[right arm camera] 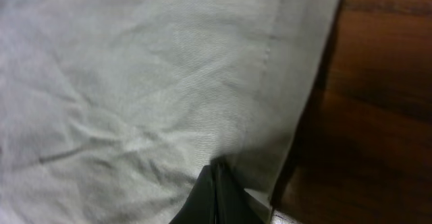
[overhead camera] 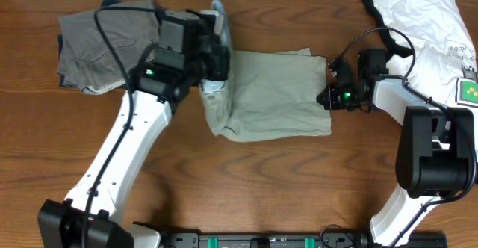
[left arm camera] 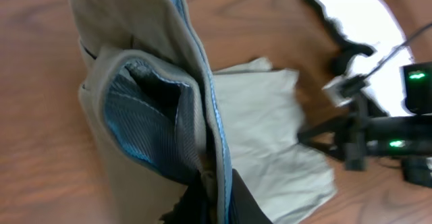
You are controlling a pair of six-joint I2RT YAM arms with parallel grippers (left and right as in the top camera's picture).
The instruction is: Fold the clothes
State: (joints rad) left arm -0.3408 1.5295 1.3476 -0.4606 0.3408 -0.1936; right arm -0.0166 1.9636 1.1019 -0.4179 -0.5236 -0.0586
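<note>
Shorts (overhead camera: 272,91) lie mid-table. Left gripper (overhead camera: 215,67) is clenched on the raised waistband end, and right gripper (overhead camera: 327,93) pinches the opposite hem edge. Likely purpose: keeping the fabric taut and square for a fold.

A robotics lab bench is indicated: a white-and-black jointed left robot arm (overhead camera: 123,147) and its right twin (overhead camera: 437,155) are mounted on a black base rail (overhead camera: 261,240) at the edge of a dark brown wood-grain table (overhead camera: 299,188), and a small green status light (overhead camera: 346,95) is lit.
</note>
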